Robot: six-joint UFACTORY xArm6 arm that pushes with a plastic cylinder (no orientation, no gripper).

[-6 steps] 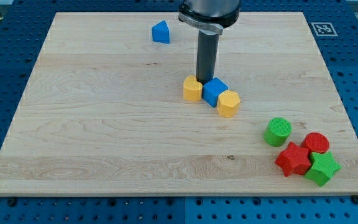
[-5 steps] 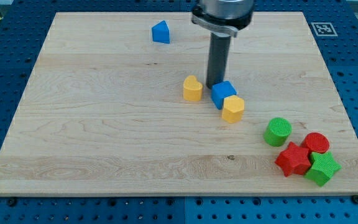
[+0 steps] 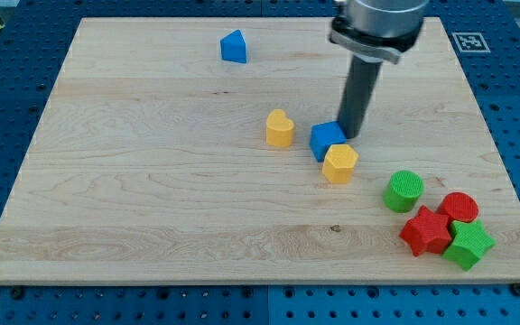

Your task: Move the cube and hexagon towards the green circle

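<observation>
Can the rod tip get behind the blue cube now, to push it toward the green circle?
Probably yes: my tip sits at the blue cube's upper right, with bare board around it; the yellow hexagon lies toward the green circle.

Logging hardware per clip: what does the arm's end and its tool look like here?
A grey metallic cylindrical housing with a lighter rim enters from the view's top. From it hangs a straight, dark, round rod; my tip is plain and blunt. No cables, markings or labels show.

My tip sits just right of the blue cube, w/ the yellow hexagon touching its bottom-right & the green circle further right on the tabletop.
</observation>
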